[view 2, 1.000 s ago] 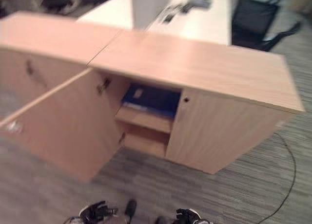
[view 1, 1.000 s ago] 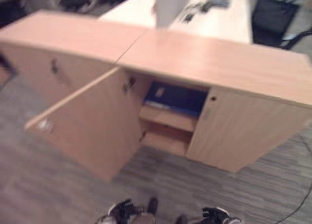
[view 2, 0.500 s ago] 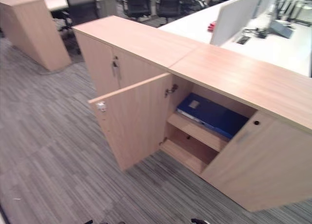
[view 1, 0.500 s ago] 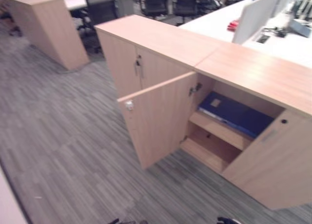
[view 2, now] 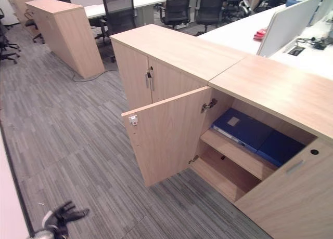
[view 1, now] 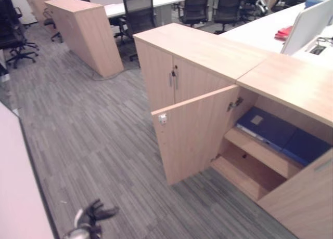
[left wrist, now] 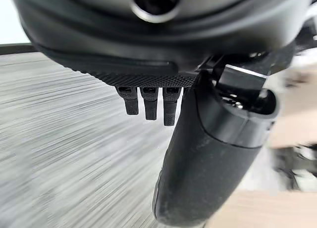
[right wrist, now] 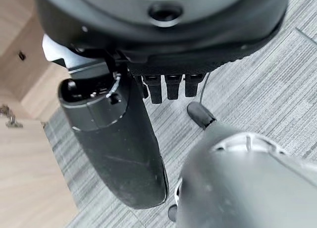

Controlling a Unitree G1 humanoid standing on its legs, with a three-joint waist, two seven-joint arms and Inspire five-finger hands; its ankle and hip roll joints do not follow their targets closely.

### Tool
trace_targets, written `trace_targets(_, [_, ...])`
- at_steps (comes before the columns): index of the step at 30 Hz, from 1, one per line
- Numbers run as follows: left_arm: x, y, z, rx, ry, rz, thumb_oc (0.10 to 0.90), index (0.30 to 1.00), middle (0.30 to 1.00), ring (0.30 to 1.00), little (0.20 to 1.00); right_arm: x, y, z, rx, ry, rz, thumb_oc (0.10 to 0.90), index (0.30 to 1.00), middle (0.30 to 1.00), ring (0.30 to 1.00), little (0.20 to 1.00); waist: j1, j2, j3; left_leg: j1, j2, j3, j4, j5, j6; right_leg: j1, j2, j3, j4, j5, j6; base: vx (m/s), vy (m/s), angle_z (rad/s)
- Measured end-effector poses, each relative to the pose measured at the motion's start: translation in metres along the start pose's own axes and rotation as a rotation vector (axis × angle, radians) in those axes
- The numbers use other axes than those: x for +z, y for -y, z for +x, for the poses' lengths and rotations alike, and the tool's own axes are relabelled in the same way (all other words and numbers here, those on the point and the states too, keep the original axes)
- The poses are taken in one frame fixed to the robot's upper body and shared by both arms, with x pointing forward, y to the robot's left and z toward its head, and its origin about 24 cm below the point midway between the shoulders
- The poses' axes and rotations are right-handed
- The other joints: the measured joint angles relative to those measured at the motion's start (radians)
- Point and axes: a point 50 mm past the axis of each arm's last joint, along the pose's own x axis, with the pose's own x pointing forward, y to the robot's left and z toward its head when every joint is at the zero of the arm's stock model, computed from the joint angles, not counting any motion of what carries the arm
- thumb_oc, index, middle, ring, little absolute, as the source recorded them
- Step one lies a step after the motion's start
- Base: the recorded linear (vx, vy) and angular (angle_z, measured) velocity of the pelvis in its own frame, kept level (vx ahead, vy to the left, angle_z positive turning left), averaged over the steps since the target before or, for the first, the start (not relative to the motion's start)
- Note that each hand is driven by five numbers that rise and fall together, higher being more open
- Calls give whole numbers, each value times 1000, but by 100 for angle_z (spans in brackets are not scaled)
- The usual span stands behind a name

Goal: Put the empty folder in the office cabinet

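Since a second ago the head camera has swung leftward, so the office cabinet [view 2: 218, 119] now sits to the right with much more carpet floor [view 2: 67, 140] in sight; the furniture itself has not shifted. Its left door [view 2: 169, 135] stands swung out, a small lock plate near its free edge. On the upper shelf [view 2: 237, 155] inside lies the blue folder [view 2: 242, 129], flat, with another dark blue one just beside it, further right. The lower compartment beneath the shelf looks bare wood.

Left robot hand [view 1: 93, 215] hangs low at the bottom left of the eye views, over the carpet and well apart from the cabinet, fingers spread and relaxed, holding nothing. In its own wrist view the fingers [left wrist: 148, 101] point straight out beside the thumb (the floor there is streaked with blur). Right robot hand [right wrist: 119, 143] likewise shows straight fingers and an extended thumb over the carpet, gripping nothing.

Office chairs [view 2: 122, 10] and a white worktop [view 2: 244, 34] stand behind.
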Motion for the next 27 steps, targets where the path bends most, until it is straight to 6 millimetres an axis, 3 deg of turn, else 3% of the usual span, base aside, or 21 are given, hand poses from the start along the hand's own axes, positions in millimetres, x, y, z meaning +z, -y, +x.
trace_targets(3, [32,-7,9,18,63,62,800,900,900,900,900,-1,1,0,8,-6,-2,800,900,900,900,900,-21,1,-1,6,4,26,0,-4,-6,-16,5,34,-7,5,3,37,-1,-28])
trace_targets(7, [57,-21,18,64,58,126,800,900,900,900,900,4,0,0,21,6,-2,800,900,900,900,900,-65,1,-1,25,9,70,-1,-8,-10,-19,12,73,-23,26,3,39,-5,-38])
trace_targets(15, [113,13,25,-52,177,216,800,900,900,900,900,2,6,0,12,-4,19,800,900,900,900,900,-121,-8,-3,40,19,121,0,-10,-11,-36,27,121,-37,40,-7,32,-12,-19])
trace_targets(21, [145,28,25,-85,227,270,800,900,900,900,900,-5,18,-2,-21,-41,38,800,900,900,900,900,-120,-7,-3,44,29,133,0,-10,-11,-35,41,132,-48,44,-12,13,-15,-6])
trace_targets(23, [169,34,23,-101,281,265,800,900,900,900,900,-9,25,-4,-41,-64,38,800,900,900,900,900,-123,-8,-3,48,30,138,0,-10,-11,-33,43,136,-51,46,-14,18,-16,-7])
trace_targets(27, [184,37,22,-101,303,281,800,900,900,900,900,-12,27,-4,-46,-80,46,800,900,900,900,900,-139,-6,-3,58,32,149,0,-10,-11,-34,47,156,-52,47,-16,5,-10,-11])
